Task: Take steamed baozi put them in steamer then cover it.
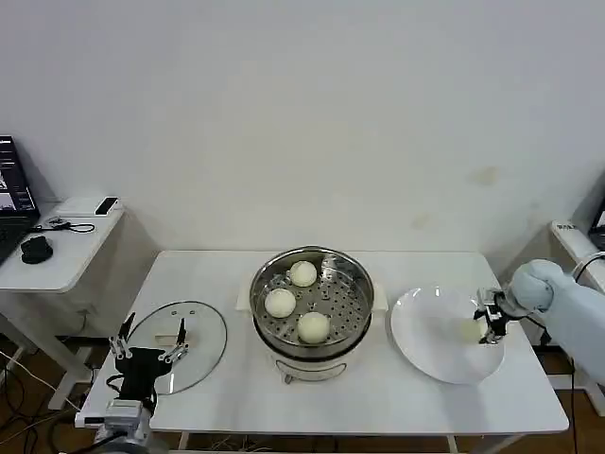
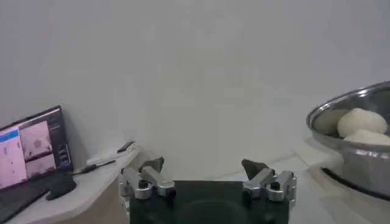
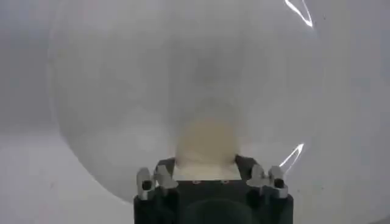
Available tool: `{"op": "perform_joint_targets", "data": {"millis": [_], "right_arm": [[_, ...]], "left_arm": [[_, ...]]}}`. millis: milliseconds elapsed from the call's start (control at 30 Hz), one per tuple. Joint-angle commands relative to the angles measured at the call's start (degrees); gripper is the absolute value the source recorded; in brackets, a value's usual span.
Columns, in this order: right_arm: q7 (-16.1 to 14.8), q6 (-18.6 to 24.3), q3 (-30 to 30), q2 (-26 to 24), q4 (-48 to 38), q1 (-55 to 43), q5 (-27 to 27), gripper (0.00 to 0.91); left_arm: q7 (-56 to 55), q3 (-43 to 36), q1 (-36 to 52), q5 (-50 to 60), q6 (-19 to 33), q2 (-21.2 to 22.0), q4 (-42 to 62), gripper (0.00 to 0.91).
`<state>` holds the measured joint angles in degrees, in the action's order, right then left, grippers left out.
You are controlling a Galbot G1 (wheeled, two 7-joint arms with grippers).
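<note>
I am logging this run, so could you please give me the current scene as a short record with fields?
baozi in steamer: three, resting on the perforated tray of the steamer
baozi on plate: one last baozi on the white plate
right end effector: over the plate, fingers on either side of that baozi
left end effector: open, parked over the near edge of the glass lid
lid: lying flat on the table, left of the steamer, not yet on it

Shiny polished stainless-steel steamer [image 1: 312, 301] with perforated metal tray, smooth matt cream baozi [image 1: 314, 327], glossy white plate [image 1: 430, 340], clear glass lid [image 1: 198, 336], matt white table [image 1: 378, 402]
</note>
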<state>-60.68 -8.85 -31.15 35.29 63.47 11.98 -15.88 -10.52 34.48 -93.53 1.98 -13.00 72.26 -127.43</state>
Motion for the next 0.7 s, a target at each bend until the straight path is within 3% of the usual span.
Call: {"op": "perform_joint_targets", "data": {"millis": [33,167,467,700], "right_arm": [[-0.59,-0.63,0.06,-0.38,0.42,-0.68,0.01,0.625],[-1.7,-1.85,-2.7,-2.51,3.68,-4.83,1.38,0.625],[-2.14,-6.41,-12.17,-6.07,11.05,-20.67,12.76,0.625],[0.0,-10.84,-24.29,-5.15,18.42,-36.91,21.96,0.635]], "left_arm": [[0.03,0.1,-0.09,-0.02,-0.02,-0.08,-0.56,0.907],[0.02,0.03,0.07,-0.05,-0.02,-0.18,-0.27,0.907],[-0.07,-0.8,0.59,0.1,-0.16,0.04,-0.57,0.907],[-0.15,-1.33,1.01,0.48,-0.15,-0.13,-0.3,0.907]]}}
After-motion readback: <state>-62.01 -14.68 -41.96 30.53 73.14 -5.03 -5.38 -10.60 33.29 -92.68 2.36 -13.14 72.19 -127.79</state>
